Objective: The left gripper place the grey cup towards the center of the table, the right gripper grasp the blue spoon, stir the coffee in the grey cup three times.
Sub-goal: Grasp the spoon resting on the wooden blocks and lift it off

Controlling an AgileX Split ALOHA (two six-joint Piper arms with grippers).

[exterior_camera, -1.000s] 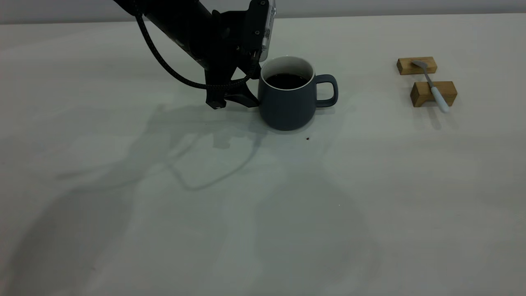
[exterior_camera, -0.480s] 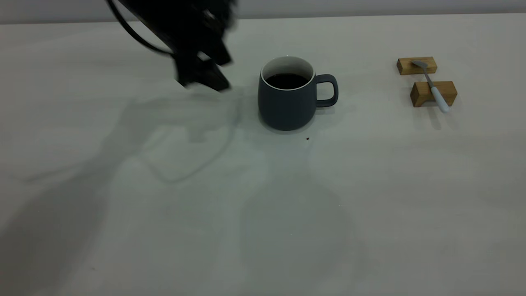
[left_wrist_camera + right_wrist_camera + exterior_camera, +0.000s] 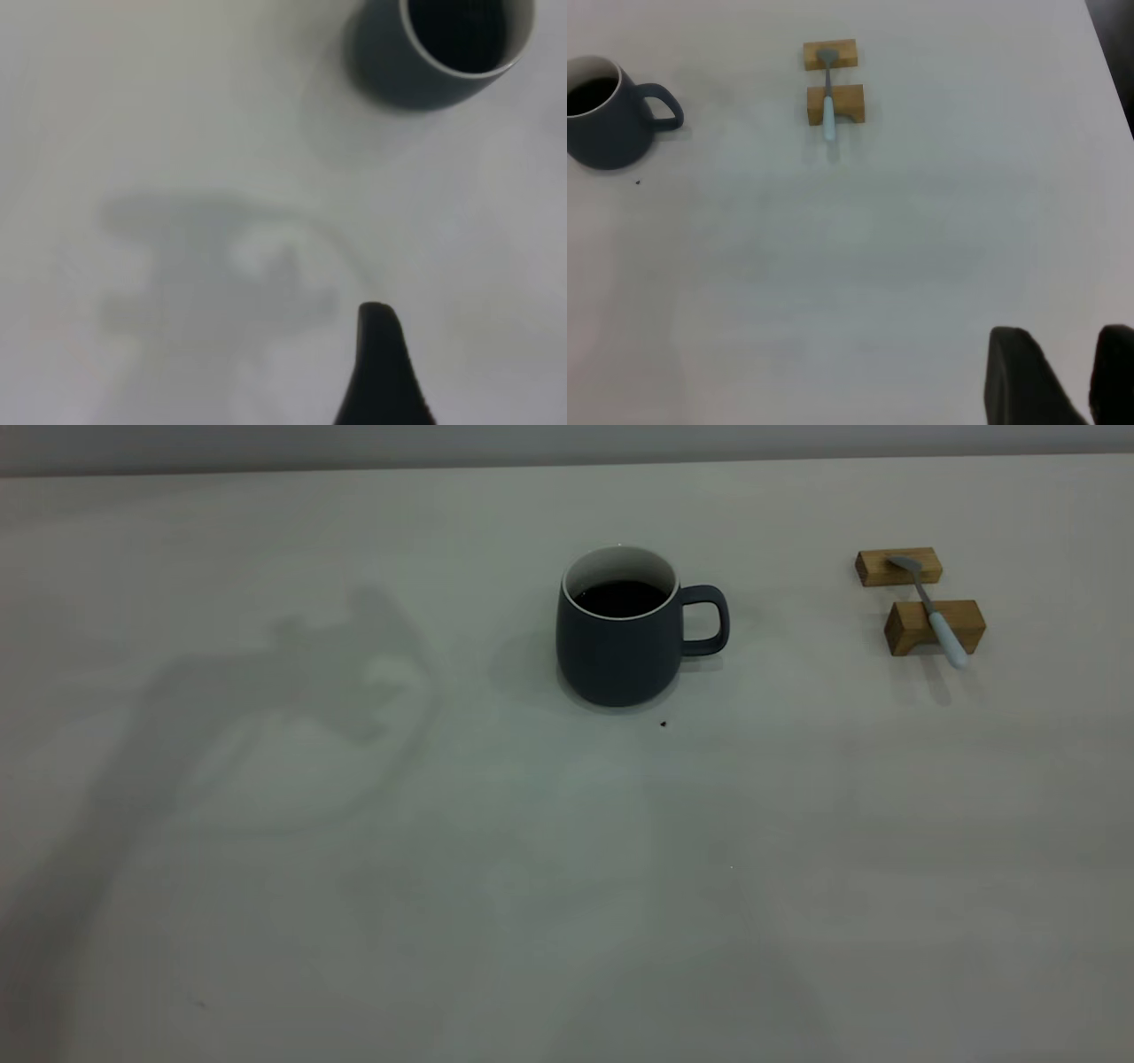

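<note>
The grey cup stands upright near the middle of the table, its handle turned toward the right side, with dark coffee inside. The blue spoon lies across two wooden blocks at the far right, bowl on the far block. No gripper shows in the exterior view. In the left wrist view my left gripper hangs open above bare table, well away from the cup; only one of its fingers shows. My right gripper is open, empty, and far from the spoon.
Two tan wooden blocks carry the spoon. A tiny dark speck lies just in front of the cup. The left arm's shadow falls on the table's left half. The table's right edge shows in the right wrist view.
The left gripper pulled back from the cup to the left and rose out of the exterior view; only its shadow is left. Cup and spoon have not moved.
</note>
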